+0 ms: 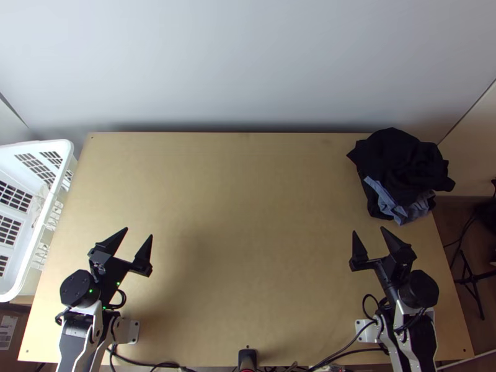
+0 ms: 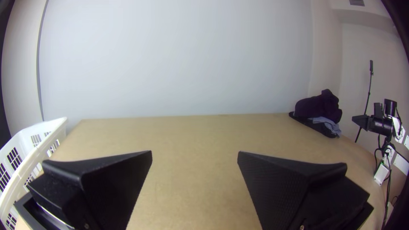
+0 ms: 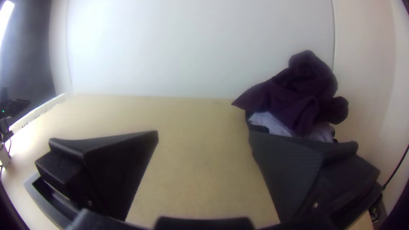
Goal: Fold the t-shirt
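Note:
Dark cloth (image 1: 400, 162) lies bunched in a pile at the table's far right corner, with a blue-grey cloth (image 1: 397, 203) poking out at its near side. Which piece is the t-shirt I cannot tell. My left gripper (image 1: 139, 234) stands open at the near left, far from the pile; in its wrist view the left gripper (image 2: 195, 153) has nothing between its fingers. At the near right my right gripper (image 1: 368, 230) is open too, just on the near side of the pile. The right wrist view shows the right gripper (image 3: 203, 134) empty, the dark purple-looking cloth (image 3: 298, 96) beyond it.
A white plastic basket (image 1: 54, 204) stands at the table's left edge. Bare wooden tabletop (image 1: 248, 217) stretches between the arms. A pale wall (image 1: 248, 68) rises behind the far edge, and cables (image 1: 335, 356) run along the near edge.

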You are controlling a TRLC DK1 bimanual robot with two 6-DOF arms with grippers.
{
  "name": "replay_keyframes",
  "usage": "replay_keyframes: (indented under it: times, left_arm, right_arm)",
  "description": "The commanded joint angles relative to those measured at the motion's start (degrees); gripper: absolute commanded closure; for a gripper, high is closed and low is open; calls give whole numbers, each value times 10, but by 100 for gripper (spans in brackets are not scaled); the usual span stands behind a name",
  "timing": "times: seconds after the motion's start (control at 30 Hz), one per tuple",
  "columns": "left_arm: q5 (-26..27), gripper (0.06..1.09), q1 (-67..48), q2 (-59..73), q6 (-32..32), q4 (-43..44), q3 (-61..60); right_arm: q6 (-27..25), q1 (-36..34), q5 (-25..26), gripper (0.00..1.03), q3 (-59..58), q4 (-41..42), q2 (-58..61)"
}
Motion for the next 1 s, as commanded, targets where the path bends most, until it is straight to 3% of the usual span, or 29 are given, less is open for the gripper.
replay_keyframes:
  times: [0.0,0.67,0.97]
  left_arm:
    - [0,10,0,0,0,-1,0]
    - [0,10,0,0,-1,0,1]
    - [0,10,-110,-1,-7,1,0]
  right_arm:
    - [0,0,1,4,0,0,0]
    - [0,11,1,4,0,0,-1]
    - [0,17,1,4,0,0,-1]
